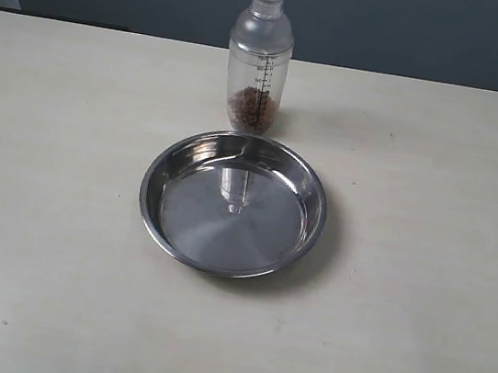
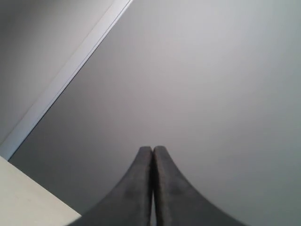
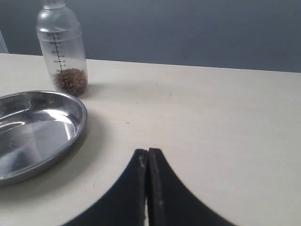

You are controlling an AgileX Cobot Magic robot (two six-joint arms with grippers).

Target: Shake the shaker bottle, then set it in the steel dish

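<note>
The clear shaker bottle [image 1: 259,60] stands upright on the table just behind the steel dish [image 1: 171,162], with brown bits in its bottom. The dish holds nothing but the bottle's reflection. In the right wrist view the shaker bottle [image 3: 62,51] and the steel dish [image 3: 75,109] lie well ahead of my right gripper [image 3: 148,151], which is shut and holds nothing, well above the table. My left gripper [image 2: 153,149] is shut too, with nothing in it, facing a grey wall. Neither gripper shows in the exterior view.
The beige table [image 1: 423,267] spreads wide on all sides of the dish. A dark grey wall [image 1: 419,30] runs behind its far edge. A corner of the table [image 2: 28,205] shows in the left wrist view.
</note>
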